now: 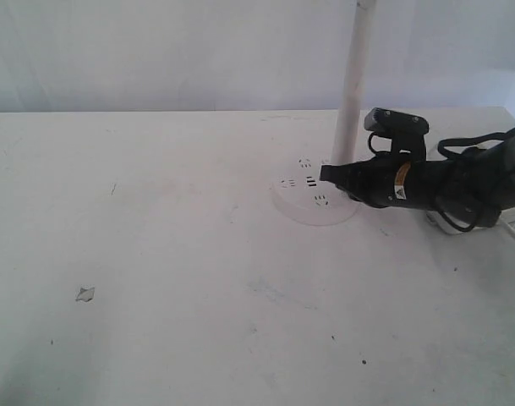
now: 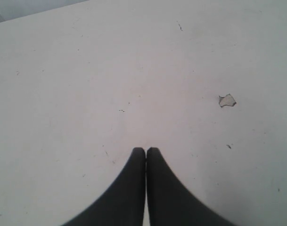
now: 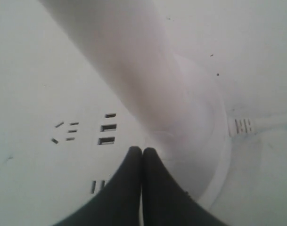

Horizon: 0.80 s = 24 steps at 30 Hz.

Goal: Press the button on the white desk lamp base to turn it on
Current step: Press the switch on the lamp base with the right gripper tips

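The white desk lamp base (image 1: pixel 301 205) is a round disc at the right of the table, with socket holes and dark USB slots (image 1: pixel 309 182) on top and a slim white pole (image 1: pixel 353 89) rising from it. My right gripper (image 1: pixel 325 174) is shut and empty, its tips over the disc's top close to the foot of the pole. In the right wrist view the right gripper (image 3: pixel 142 150) points at the base (image 3: pixel 49 165) beside the USB slots (image 3: pixel 107 134) and the pole (image 3: pixel 129 61). No button can be made out. My left gripper (image 2: pixel 145 150) is shut above bare table.
A small grey scrap (image 1: pixel 85 293) lies on the white table (image 1: pixel 198 296) at the left, and shows as the scrap (image 2: pixel 226 100) in the left wrist view. The lamp's cord plug (image 3: pixel 241 125) enters the base at its side. A pale wall (image 1: pixel 156 51) backs the table.
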Tool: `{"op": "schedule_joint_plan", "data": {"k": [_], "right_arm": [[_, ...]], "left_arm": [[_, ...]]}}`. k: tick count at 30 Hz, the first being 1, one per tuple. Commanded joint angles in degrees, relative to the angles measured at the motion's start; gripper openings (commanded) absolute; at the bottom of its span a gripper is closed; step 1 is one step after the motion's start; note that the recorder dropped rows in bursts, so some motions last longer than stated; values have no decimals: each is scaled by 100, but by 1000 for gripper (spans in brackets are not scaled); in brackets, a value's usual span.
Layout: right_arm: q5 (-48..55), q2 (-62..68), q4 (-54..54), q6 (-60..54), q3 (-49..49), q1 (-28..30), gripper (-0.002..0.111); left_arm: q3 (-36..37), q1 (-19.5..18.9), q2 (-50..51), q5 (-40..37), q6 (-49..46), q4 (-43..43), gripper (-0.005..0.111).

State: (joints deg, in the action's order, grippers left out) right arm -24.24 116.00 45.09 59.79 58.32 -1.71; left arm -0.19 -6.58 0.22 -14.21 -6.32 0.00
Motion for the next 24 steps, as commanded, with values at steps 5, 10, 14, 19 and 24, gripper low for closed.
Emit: {"op": "schedule_joint_plan", "data": {"k": [5,10,14,19,24], "right_arm": [[322,74,402,386,44,-6,0],[286,74,402,386,44,-6,0],[-869,63,876,386,44,-6,0],[-3099,50,1618,336,23,-6,0],[-4572,11,3043,417,23,-11,0]], "left_arm": [[19,-15,-22,11,6,-33,0],[19,-15,-22,11,6,-33,0],[19,-15,-22,11,6,-33,0],[19,-15,-22,11,6,-33,0],[19,-15,-22,11,6,-33,0]]}}
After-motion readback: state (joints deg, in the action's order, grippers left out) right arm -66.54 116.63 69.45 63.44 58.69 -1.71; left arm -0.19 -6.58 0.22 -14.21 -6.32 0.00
